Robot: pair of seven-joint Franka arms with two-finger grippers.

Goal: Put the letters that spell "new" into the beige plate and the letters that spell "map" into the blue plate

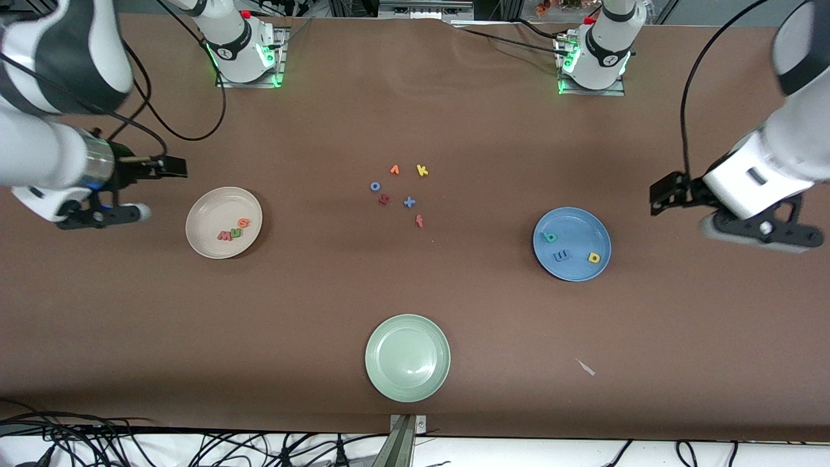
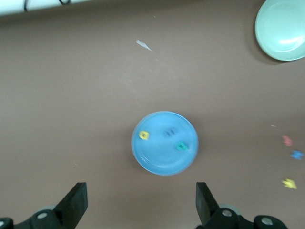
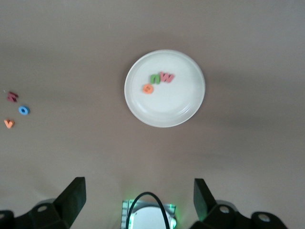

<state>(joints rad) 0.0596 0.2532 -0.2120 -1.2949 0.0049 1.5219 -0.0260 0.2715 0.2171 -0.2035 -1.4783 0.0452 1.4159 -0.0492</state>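
Note:
The beige plate (image 1: 211,211) (image 3: 176,102) holds the pinkish-red "w" (image 1: 224,235) (image 3: 167,77), the green "n" (image 1: 235,231) (image 3: 155,78) and the orange "e" (image 1: 244,223) (image 3: 148,88). In the blue plate (image 1: 577,224) (image 2: 159,160) lie the teal "p" (image 1: 550,237) (image 2: 181,146), the blue "m" (image 1: 561,255) (image 2: 168,133) and the yellow "a" (image 1: 594,258) (image 2: 143,135). My right gripper (image 1: 170,167) (image 3: 138,195) hangs open and empty over bare table beside the beige plate. My left gripper (image 1: 664,192) (image 2: 140,202) is open and empty above the table beside the blue plate.
Loose letters lie mid-table: orange "v" (image 1: 394,170), yellow "k" (image 1: 422,170), blue "o" (image 1: 375,186), a dark red letter (image 1: 384,200), blue "x" (image 1: 409,202), a red-orange one (image 1: 419,221). An empty pale green plate (image 1: 407,357) sits nearest the front camera. A white scrap (image 1: 585,367) lies nearby.

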